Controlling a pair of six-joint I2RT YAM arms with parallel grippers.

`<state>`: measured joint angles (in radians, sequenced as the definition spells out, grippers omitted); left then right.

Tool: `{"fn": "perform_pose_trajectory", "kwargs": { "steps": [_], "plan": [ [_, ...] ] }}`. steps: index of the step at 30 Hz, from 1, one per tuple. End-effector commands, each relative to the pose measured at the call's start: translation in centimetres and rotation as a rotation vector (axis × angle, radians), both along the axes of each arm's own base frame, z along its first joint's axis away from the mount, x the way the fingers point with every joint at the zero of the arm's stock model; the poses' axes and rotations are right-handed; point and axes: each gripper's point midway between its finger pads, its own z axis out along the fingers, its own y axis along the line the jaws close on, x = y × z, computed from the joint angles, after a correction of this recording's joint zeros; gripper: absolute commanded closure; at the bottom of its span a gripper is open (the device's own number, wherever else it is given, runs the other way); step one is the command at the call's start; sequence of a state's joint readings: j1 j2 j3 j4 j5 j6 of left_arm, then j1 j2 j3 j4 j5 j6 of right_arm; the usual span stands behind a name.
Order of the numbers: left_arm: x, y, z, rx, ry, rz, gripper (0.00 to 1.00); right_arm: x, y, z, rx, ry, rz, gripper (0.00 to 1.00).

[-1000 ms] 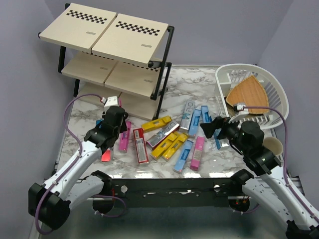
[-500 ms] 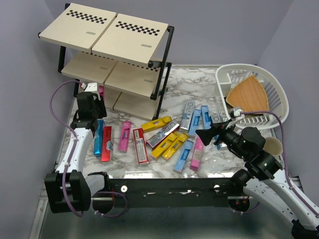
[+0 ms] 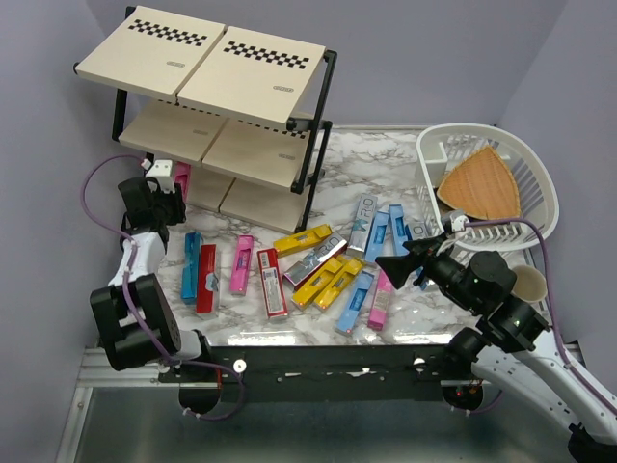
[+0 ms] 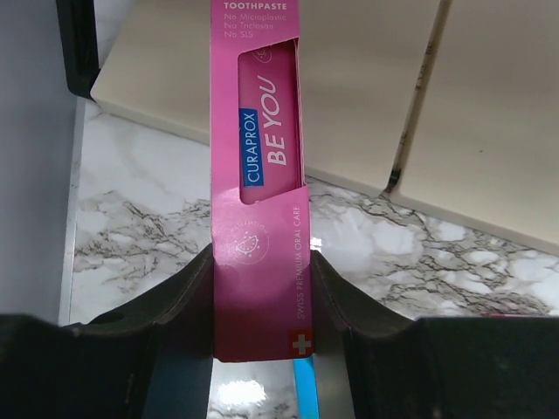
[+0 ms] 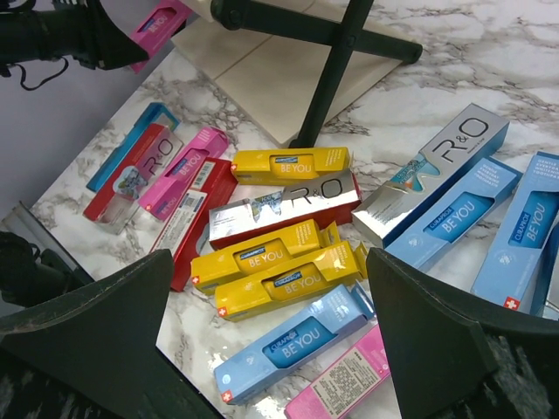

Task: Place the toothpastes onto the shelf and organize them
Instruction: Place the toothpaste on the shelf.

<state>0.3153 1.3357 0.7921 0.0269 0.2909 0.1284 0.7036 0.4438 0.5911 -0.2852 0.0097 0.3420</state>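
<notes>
1. At the far left, the left gripper (image 3: 170, 186) is closed on a pink toothpaste (image 4: 262, 175). Both fingers press the long sides of this box near its lower end.
2. The far end of the pink toothpaste reaches over the lowest board (image 4: 367, 87) of the shelf (image 3: 222, 68), at the left front corner. Whether it touches the board, I cannot tell.
3. On the marble table (image 3: 366, 154), just right of the left arm, four boxes lie almost parallel. They are a blue box (image 3: 190, 265), a red box (image 3: 206, 278), a pink box (image 3: 240, 263) and a second red box (image 3: 271, 282).
4. In the middle of the table is a loose group of toothpastes. It has several yellow boxes (image 5: 262, 253), a silver box (image 5: 288, 202) lying between them, and light blue boxes (image 5: 454, 218) to the right. A second silver box (image 5: 437, 166) lies beside the light blue ones.
5. The right gripper (image 3: 403, 253) hangs above the right part of this group. Its jaws stand wide apart and nothing is between them.
6. At the far right stands a white basket (image 3: 540, 174), and a wedge-shaped wooden board (image 3: 479, 188) lies inside it.
</notes>
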Motion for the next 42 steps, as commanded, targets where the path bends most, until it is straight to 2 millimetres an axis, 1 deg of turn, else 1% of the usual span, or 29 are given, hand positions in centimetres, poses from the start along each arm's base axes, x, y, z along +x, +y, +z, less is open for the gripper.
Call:
{"fn": "perform_pose_trajectory", "kwargs": {
  "steps": [1,2,3,6,7,8,10,11,13,18,20,23,29,33,35,36,40,41,42],
  "plan": [
    [3.1,1.2,2.0,0.06,-0.105,-0.095,0.73,-0.1,0.3,0.1,-0.001,-0.021,0.017,0.0],
    [3.4,1.5,1.1,0.056,-0.085,-0.101,0.73,-0.1,0.4,-0.1,-0.005,-0.018,0.018,0.0],
    [3.5,2.1,0.8,0.057,-0.08,-0.098,0.72,0.0,0.4,0.0,-0.003,-0.021,0.018,0.0],
    [4.4,2.8,-0.4,0.043,-0.063,-0.126,0.71,0.2,0.5,-0.3,-0.017,-0.012,0.019,0.0],
    [4.5,3.4,-0.7,0.04,-0.061,-0.124,0.7,0.2,0.6,-0.4,-0.025,-0.009,0.02,0.0],
    [5.0,3.4,-1.2,0.03,-0.055,-0.146,0.69,0.3,0.6,-0.6,-0.029,-0.005,0.019,0.0],
    [5.3,3.9,-1.9,0.03,-0.04,-0.152,0.68,0.4,0.6,-0.7,-0.037,-0.003,0.018,0.0],
    [5.9,4.2,-2.3,0.032,-0.037,-0.158,0.68,0.5,0.7,-0.9,-0.044,0.003,0.017,0.0],
    [6.4,4.4,-2.6,0.034,-0.037,-0.165,0.68,0.6,0.7,-1.1,-0.052,0.007,0.016,0.0],
    [8.0,4.9,-2.5,0.036,-0.068,-0.188,0.65,0.9,1.0,-1.5,-0.071,0.016,0.021,0.0],
    [8.5,5.1,-3.0,0.042,-0.061,-0.202,0.65,1.0,1.0,-1.7,-0.079,0.019,0.023,0.0],
    [9.0,5.5,-3.6,0.045,-0.049,-0.215,0.64,1.1,1.1,-2.0,-0.087,0.025,0.024,0.0],
    [9.8,5.9,-4.0,0.051,-0.053,-0.232,0.59,1.3,1.3,-2.4,-0.103,0.029,0.027,0.0],
    [9.8,6.0,-4.6,0.047,-0.041,-0.236,0.47,1.5,1.4,-2.7,-0.114,0.037,0.027,0.0],
    [9.8,6.0,-4.7,0.044,-0.038,-0.236,0.41,1.2,1.8,-2.9,-0.115,0.044,0.056,0.0],
    [9.8,6.0,-4.7,0.046,-0.038,-0.235,0.32,1.1,1.8,-2.9,-0.115,0.046,0.056,0.0],
    [9.6,6.4,-4.9,0.049,-0.023,-0.213,0.22,1.0,1.8,-2.8,-0.112,0.043,0.059,0.0],
    [9.4,6.4,-4.9,0.049,-0.02,-0.205,0.21,1.0,1.8,-2.7,-0.109,0.039,0.063,0.0],
    [9.3,6.4,-4.8,0.049,-0.02,-0.198,0.16,0.9,1.8,-2.5,-0.105,0.037,0.064,0.0]
  ]
}}
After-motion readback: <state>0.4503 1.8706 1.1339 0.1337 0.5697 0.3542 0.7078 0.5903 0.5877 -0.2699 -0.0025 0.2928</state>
